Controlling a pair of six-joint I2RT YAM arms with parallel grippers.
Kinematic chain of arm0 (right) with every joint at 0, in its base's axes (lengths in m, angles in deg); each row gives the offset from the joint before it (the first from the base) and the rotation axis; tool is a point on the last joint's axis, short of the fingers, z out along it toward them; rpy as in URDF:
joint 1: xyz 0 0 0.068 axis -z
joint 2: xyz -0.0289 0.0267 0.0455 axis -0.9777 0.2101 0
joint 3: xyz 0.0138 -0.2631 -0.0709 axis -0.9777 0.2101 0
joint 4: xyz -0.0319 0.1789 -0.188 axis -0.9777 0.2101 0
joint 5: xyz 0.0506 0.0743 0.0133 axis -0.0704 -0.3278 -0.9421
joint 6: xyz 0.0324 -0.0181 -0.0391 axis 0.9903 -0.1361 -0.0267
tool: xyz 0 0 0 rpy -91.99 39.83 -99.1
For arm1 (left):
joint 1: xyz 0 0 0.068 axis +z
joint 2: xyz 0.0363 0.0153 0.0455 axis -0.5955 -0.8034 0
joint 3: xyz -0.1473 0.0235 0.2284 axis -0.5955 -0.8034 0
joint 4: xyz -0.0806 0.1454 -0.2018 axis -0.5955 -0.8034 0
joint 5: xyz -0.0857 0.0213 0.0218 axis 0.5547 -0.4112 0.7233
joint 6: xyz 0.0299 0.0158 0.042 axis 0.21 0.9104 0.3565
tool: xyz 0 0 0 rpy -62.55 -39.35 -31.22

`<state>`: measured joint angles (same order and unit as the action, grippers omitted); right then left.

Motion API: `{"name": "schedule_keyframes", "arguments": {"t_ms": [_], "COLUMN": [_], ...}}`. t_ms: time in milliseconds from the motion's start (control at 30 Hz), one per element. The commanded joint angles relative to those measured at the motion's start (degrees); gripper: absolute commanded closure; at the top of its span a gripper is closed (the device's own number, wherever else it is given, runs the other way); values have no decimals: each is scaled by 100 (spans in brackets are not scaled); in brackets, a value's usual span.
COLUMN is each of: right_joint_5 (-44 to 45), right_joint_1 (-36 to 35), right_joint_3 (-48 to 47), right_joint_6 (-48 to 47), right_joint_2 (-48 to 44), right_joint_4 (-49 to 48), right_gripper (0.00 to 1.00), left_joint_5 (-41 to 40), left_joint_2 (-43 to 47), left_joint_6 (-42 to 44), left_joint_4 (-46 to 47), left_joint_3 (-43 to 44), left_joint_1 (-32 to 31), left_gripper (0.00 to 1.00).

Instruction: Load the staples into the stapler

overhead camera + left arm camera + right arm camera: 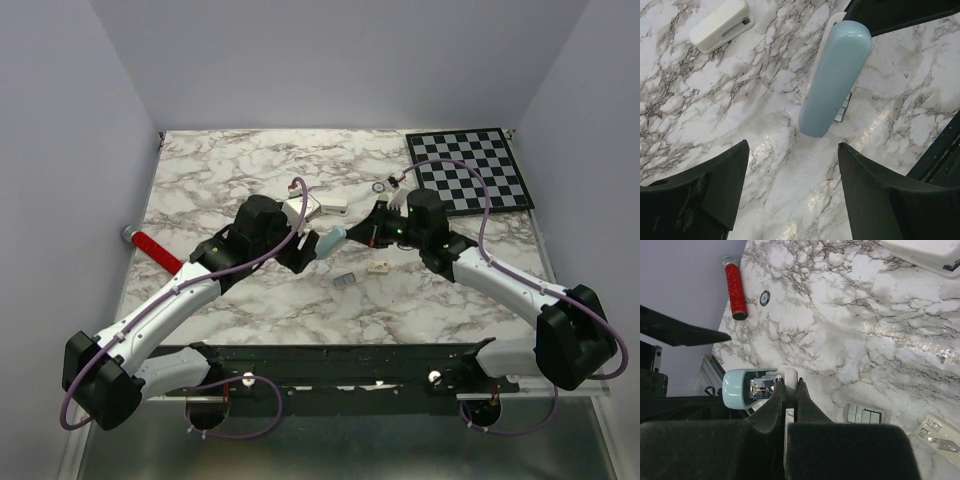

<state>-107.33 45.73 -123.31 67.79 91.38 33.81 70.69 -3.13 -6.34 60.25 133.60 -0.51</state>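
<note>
A light blue stapler (331,240) with a white base hangs well above the marble table (250,170), between my two grippers. My right gripper (789,381) is shut on the stapler's thin white base, and the blue top (737,388) stands beside it with its metal channel showing. In the left wrist view my left gripper (792,167) is open and empty, and the blue stapler's (835,80) rounded end lies just ahead of its fingers. The staples (345,281), a small flat grey rectangle, lie on the table below the stapler. The staples (864,415) show in the right wrist view too.
A small white box with marks (377,267) lies right of the staples. A larger white oblong block (325,208) lies behind the grippers. A red tube (150,245) lies at the left edge, and a small ring (378,187) and a checkerboard (470,170) at the back right.
</note>
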Motion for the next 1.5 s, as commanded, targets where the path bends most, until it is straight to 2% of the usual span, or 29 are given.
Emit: {"name": "schedule_keyframes", "arguments": {"t_ms": [0, 133, 233, 367, 733, 1100, 1200, 1300, 1333, 1400, 1433, 1467], "right_joint_5": [246, 308, 413, 545, 739, 721, 712, 695, 695, 704, 686, 695], "right_joint_1": [15, 15, -3, -55, -108, -117, -117, -117, -117, -117, -117, -117], "right_joint_3": [-342, -473, -561, -675, -702, -667, -667, -667, -667, -658, -658, -649], "right_joint_6": [-219, -298, -333, -429, -570, -553, -561, -553, -561, -553, -544, -535], "right_joint_2": [4, 91, 144, 153, 4, -31, -31, -40, -40, -40, -66, -75], "right_joint_4": [150, 317, 431, 607, 783, 783, 783, 783, 783, 783, 783, 792], "right_gripper": [99, 99, 99, 99, 99, 99, 99, 99, 99, 99, 99, 99], "left_joint_5": [-97, 263, 90, -95, 115, 677, 616, 555, 537, 511, 493, 476], "left_joint_2": [170, -101, -496, -963, -1921, -2265, -2335, -2396, -2405, -2423, -2414, -2397], "left_joint_6": [-393, -805, -894, -799, -201, 283, 336, 362, 380, 371, 371, 371], "left_joint_4": [388, 775, 969, 1004, 179, -577, -631, -622, -613, -569, -543, -508], "left_joint_3": [-50, 231, 529, 1020, 1953, 2305, 2349, 2411, 2420, 2437, 2437, 2420], "left_joint_1": [50, -3, -205, -328, -346, -363, -381, -381, -372, -381, -381, -381], "left_gripper": [15, 7, 3, 2, 18, 20, 26, 39, 48, 57, 68, 72]}}
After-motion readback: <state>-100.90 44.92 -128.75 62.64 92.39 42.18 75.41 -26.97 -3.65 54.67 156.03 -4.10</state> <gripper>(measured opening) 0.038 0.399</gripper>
